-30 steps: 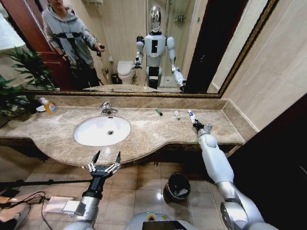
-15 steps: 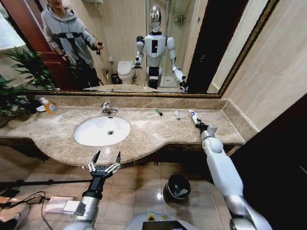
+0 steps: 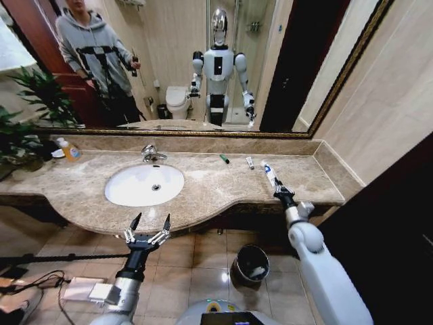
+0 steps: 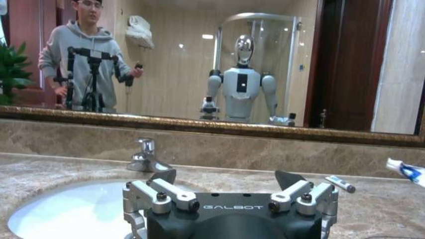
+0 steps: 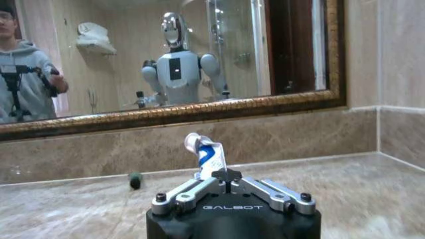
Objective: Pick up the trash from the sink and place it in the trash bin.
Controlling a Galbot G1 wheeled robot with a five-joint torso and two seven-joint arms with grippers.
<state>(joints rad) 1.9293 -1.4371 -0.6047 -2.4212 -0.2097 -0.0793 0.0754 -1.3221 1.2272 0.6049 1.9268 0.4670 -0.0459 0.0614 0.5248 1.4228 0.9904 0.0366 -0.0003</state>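
R pincer (image 3: 277, 189) clamped on tube (image 3: 268, 172)

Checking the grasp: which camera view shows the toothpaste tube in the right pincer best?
The right wrist view: the toothpaste tube stands up close, clamped in the shut right pincer. The head view shows it small above the countertop; the left wrist view catches just its end.

"GALBOT" stands in pale letters on the black body of the left end effector (image 4: 226, 181) (and likewise on the right end effector (image 5: 226, 175)).
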